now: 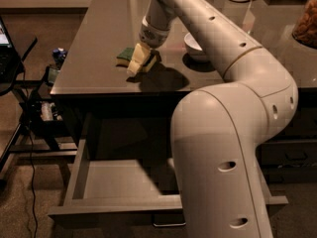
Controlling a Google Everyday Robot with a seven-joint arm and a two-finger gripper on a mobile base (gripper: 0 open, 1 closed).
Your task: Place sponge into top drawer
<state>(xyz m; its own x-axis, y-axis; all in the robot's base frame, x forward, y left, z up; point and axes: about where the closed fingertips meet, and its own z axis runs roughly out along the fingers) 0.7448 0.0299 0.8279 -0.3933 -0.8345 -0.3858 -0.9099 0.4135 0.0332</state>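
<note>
**Spotter:** Desk (99, 43) view, what have you got?

**Operator:** I see the sponge (126, 53) on the desk near its front edge, with a white bowl (194, 46) to its right. My claw (141, 61) is down on the sponge. I can't tell if it's gripping. The top drawer (119, 182) below stands open.

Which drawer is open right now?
The wide grey top drawer under the counter, pulled out; the dark drawers at right are shut. The claw is at the sponge on the counter.
</note>
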